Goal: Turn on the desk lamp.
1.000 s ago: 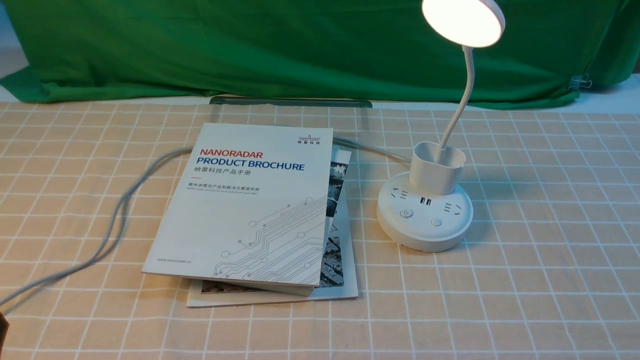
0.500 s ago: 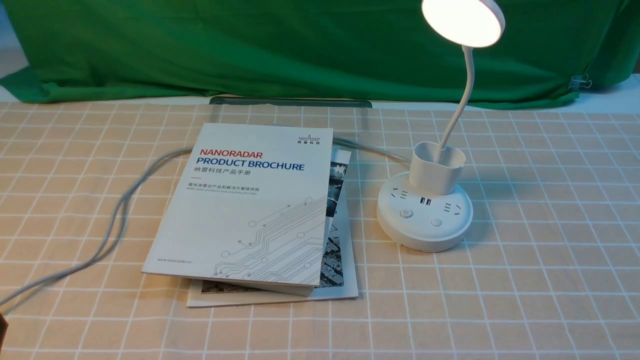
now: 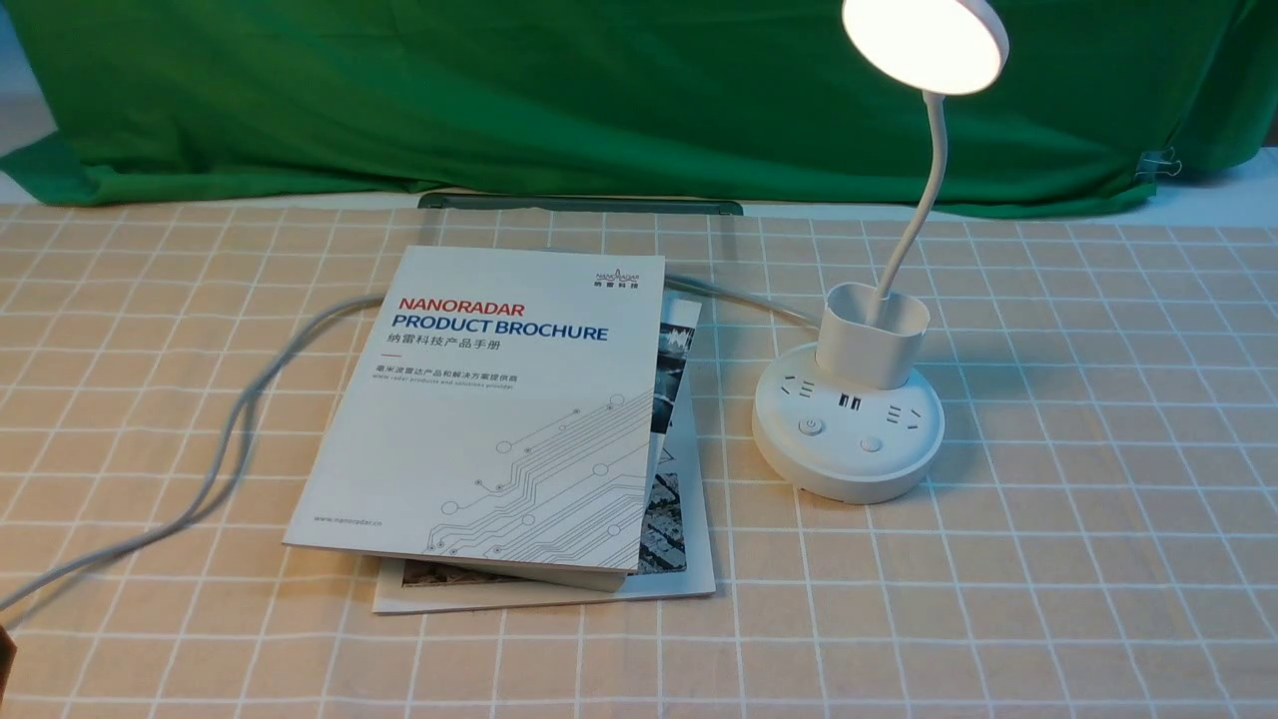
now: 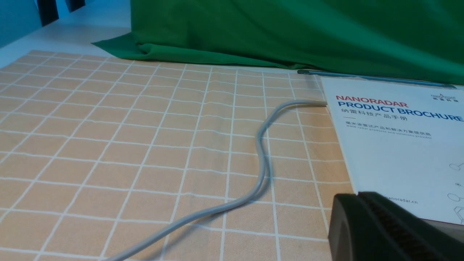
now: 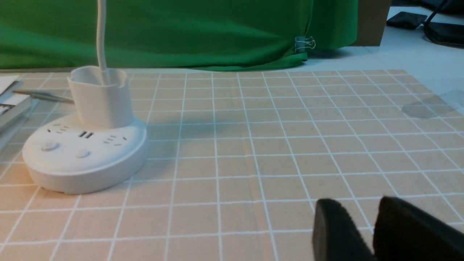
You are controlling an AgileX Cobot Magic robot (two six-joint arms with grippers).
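The white desk lamp stands right of centre on the checked tablecloth. Its round disc head [image 3: 924, 45] glows brightly at the top of the thin bent neck [image 3: 929, 170]. The neck rises from the cup holder [image 3: 872, 335] on the round puck base [image 3: 849, 469], which carries sockets and two buttons [image 3: 811, 426]. The base also shows in the right wrist view [image 5: 85, 166]. My right gripper [image 5: 357, 206] hovers low, well to the right of the base, its jaws a narrow gap apart and empty. My left gripper [image 4: 357, 195] is shut and empty beside the brochure's near corner.
A white "NANORADAR PRODUCT BROCHURE" [image 3: 499, 399] lies on a second booklet [image 3: 689, 559], left of the lamp. A grey cable [image 3: 240, 419] curves from under it to the left front edge. Green cloth [image 3: 499, 100] hangs at the back, with a binder clip [image 3: 1158, 165].
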